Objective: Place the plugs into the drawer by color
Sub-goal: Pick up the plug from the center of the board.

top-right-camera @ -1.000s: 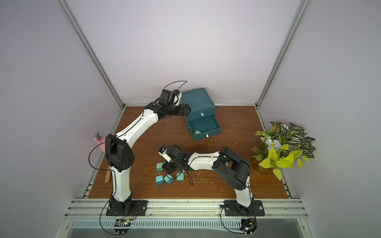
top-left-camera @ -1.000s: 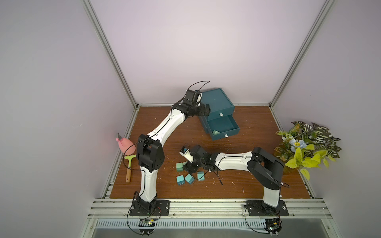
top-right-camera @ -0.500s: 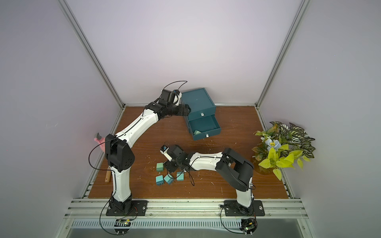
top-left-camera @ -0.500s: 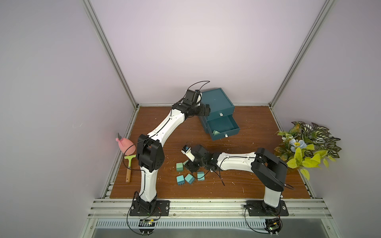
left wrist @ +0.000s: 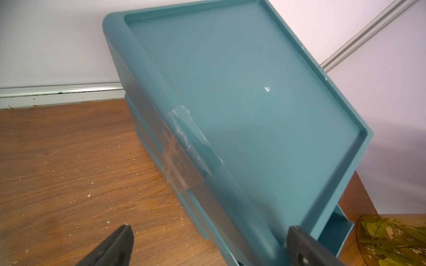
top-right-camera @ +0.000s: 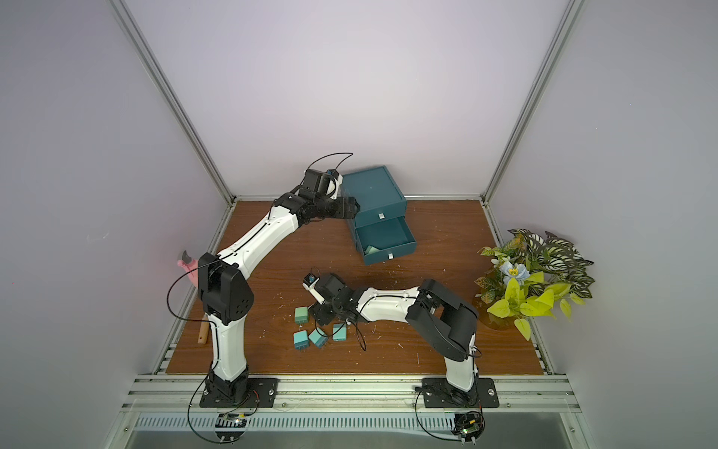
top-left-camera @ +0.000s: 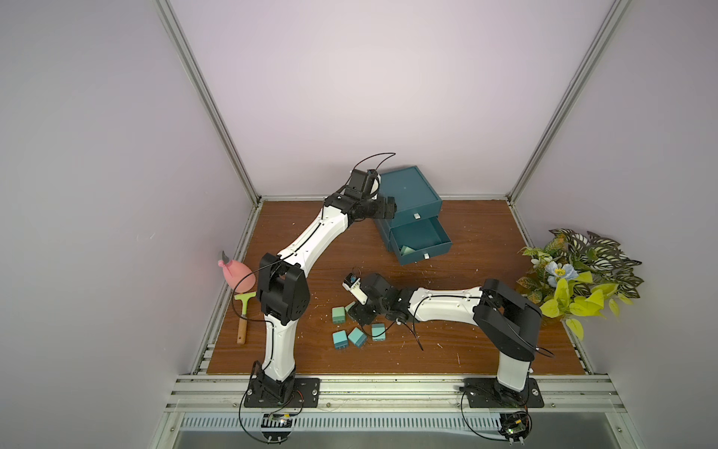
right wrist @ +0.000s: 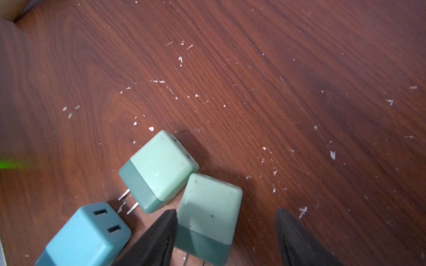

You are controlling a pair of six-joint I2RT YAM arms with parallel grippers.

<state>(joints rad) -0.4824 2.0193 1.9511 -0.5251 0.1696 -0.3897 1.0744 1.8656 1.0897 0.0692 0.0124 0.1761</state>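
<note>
In both top views I see the boxy teal chest [top-left-camera: 408,190] [top-right-camera: 373,190] with one drawer [top-left-camera: 421,237] slid out.

Left wrist: my left gripper [left wrist: 210,228] is spread across its smooth plastic rim.

Right wrist: my right gripper [right wrist: 226,211] is spread, a matte green cube plug [right wrist: 205,202] between its fingers [right wrist: 161,237], touching one.

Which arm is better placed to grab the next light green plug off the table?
Right. The right gripper has its open fingers either side of a light green plug on the table, while the left gripper is away at the drawer chest.
</note>
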